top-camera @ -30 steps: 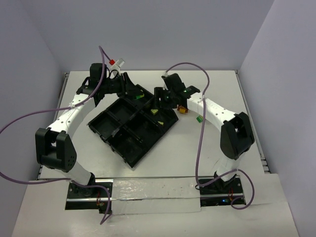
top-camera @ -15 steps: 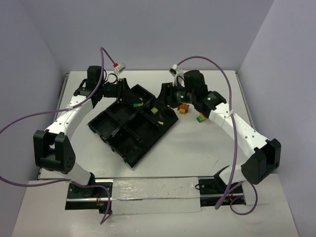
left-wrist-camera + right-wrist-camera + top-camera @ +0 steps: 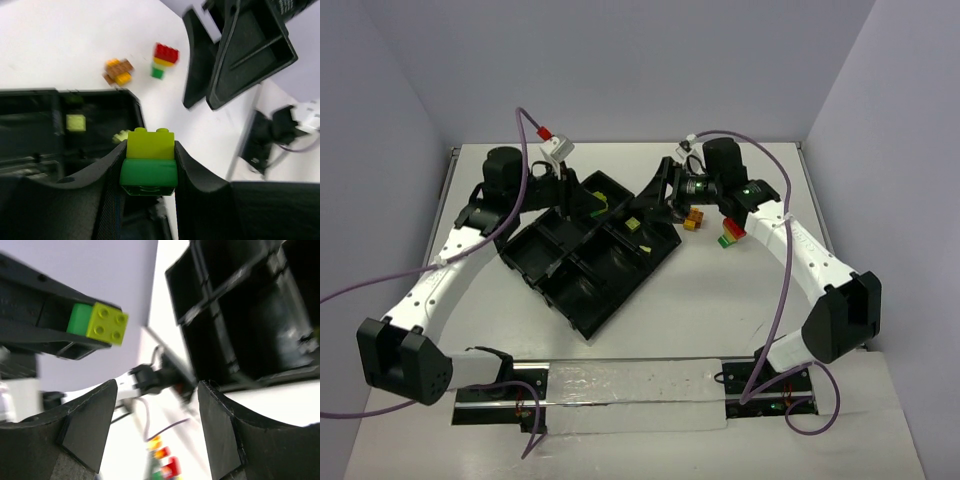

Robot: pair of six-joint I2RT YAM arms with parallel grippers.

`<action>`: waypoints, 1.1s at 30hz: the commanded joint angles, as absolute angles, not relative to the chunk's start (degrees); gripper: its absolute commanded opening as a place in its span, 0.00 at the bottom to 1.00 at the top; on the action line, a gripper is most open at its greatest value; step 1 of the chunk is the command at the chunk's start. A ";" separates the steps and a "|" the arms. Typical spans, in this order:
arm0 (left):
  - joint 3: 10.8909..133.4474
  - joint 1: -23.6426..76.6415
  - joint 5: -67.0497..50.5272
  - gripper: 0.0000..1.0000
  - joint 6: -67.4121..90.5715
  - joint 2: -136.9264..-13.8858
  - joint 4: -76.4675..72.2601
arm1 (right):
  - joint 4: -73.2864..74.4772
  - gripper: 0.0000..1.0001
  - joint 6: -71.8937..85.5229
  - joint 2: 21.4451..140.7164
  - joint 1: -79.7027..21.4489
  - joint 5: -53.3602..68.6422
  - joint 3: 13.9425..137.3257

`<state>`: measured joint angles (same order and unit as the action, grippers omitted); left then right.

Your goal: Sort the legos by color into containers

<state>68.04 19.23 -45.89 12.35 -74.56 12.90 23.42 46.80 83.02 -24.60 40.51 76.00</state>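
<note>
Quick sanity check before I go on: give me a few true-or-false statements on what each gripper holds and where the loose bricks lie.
1. The left gripper grips a green brick with a yellow-green brick stacked on it. True.
2. The right gripper holds a red brick. False: it is open and empty.
3. The red-topped stack lies in the tray. False: it stands on the table, outside the tray.
4. A pale yellow-green brick lies in a tray compartment. True.

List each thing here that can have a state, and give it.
Left gripper: shut on the green and yellow-green plastic brick pair.
Right gripper: open, empty.
Black plastic compartment tray: open-topped, pale bricks inside.
Red, yellow and green brick stack: joined, on table.
Orange brick cluster: on table.
</note>
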 commanded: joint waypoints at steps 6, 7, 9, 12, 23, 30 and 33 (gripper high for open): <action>63.96 20.92 -40.29 0.00 0.76 -71.30 -0.79 | 8.32 0.76 63.50 83.84 -25.13 47.50 72.03; 64.26 20.98 -41.96 0.00 0.62 -71.56 -0.27 | 7.66 0.76 63.67 84.24 -25.20 47.94 72.52; 64.51 21.01 -44.14 0.00 -1.84 -71.56 -0.18 | 7.38 0.77 63.52 85.05 -25.30 48.40 73.52; 64.87 21.01 -47.31 0.00 -2.64 -71.33 1.72 | 7.21 0.77 63.28 86.63 -25.53 49.05 75.44; 67.25 21.18 -54.86 0.00 -2.60 -72.33 2.57 | 6.52 0.77 62.92 92.62 -27.50 51.06 80.91; 68.32 21.39 -56.07 0.00 -3.28 -73.97 4.19 | 5.65 0.77 62.73 93.22 -27.98 51.94 82.56; 68.46 21.53 -56.25 0.00 -3.67 -74.34 4.55 | 5.47 0.76 62.75 93.42 -28.28 52.36 82.87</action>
<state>65.59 20.94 -53.17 -1.75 -73.80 4.91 8.50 62.98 93.16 -27.23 50.42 79.62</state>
